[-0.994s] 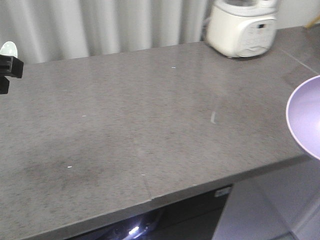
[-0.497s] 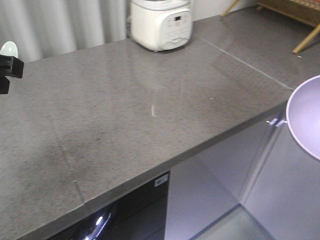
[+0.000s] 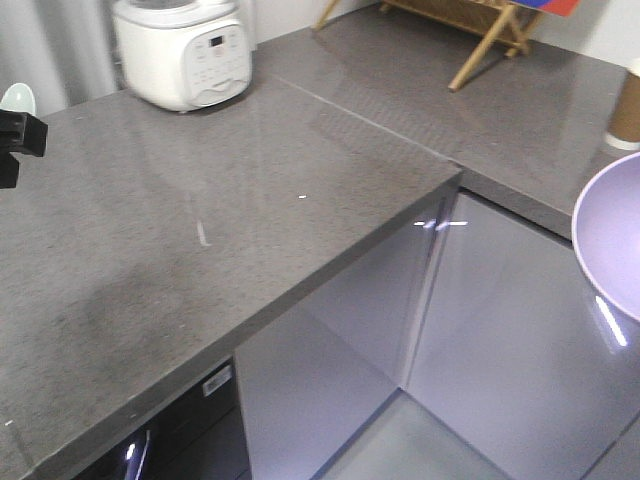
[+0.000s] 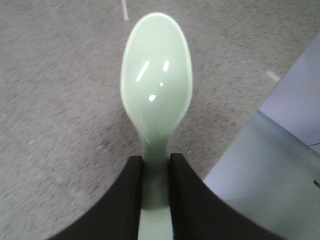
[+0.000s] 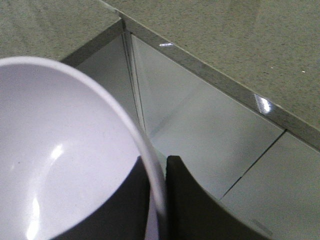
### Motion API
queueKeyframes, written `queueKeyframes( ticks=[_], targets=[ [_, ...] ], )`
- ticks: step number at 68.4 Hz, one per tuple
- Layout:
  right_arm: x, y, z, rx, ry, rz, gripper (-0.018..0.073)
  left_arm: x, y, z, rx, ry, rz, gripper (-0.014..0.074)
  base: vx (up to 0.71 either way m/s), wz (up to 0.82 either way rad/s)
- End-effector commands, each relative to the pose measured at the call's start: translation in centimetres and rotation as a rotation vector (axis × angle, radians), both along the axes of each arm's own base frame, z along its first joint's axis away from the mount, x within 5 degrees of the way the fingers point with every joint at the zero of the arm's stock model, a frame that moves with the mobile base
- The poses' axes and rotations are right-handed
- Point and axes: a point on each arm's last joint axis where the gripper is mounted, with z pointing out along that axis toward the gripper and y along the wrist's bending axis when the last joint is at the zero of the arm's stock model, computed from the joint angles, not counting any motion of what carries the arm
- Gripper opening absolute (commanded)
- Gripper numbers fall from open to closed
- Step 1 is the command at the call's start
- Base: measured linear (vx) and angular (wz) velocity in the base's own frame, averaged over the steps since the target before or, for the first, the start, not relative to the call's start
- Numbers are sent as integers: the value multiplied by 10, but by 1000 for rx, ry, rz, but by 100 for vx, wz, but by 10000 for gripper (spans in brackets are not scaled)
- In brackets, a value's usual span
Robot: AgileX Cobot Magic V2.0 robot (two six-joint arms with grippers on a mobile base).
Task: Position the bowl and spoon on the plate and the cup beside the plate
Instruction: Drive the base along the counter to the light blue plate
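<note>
Across the front view from 9 o'clock to the centre runs a grey speckled counter (image 3: 250,200), which turns a corner and carries on toward 1 o'clock. Below its edge, from 6 to 4 o'clock, stand glossy pale cabinet doors (image 3: 500,330). At the 3 o'clock edge the lilac bowl (image 3: 612,240) juts into the picture, cut off by the frame and held in the air in front of the doors. The right wrist view shows its rim pinched between the black fingers (image 5: 185,200) of the right gripper (image 5: 159,167), one inside the bowl and one outside, closed tight on the wall. The bowl fills that view from 9 to 6 o'clock, with the counter corner and doors beneath. A white rice cooker (image 3: 183,55) sits on the counter at 11 o'clock, and the legs of a wooden stand (image 3: 470,30) rest on the far stretch at 12 to 1 o'clock. Near 2 o'clock, at the frame edge, the tan cup (image 3: 627,105) stands upright on the counter, partly cut off. At 9 o'clock the black left gripper (image 3: 15,140) carries the mint spoon (image 3: 17,97), whose head shows just above it. The left wrist view shows the two fingers clamped on the handle, the oval head pointing to 12 o'clock over the counter, whose edge lies at 4 o'clock.
</note>
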Motion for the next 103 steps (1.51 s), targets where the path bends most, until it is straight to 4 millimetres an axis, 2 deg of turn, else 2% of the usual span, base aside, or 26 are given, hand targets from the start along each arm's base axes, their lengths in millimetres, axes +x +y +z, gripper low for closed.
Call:
queueKeyframes(
  ticks=[1,103],
  targets=[
    [1,-1,14,-21,-98,-4,-6,-7,1,13,-20,-62,0,-6,7,-43],
    [1,-1,14,-21,-98,-4,-6,-7,1,13,-20,-62,0,-6,13,-51]
  ],
)
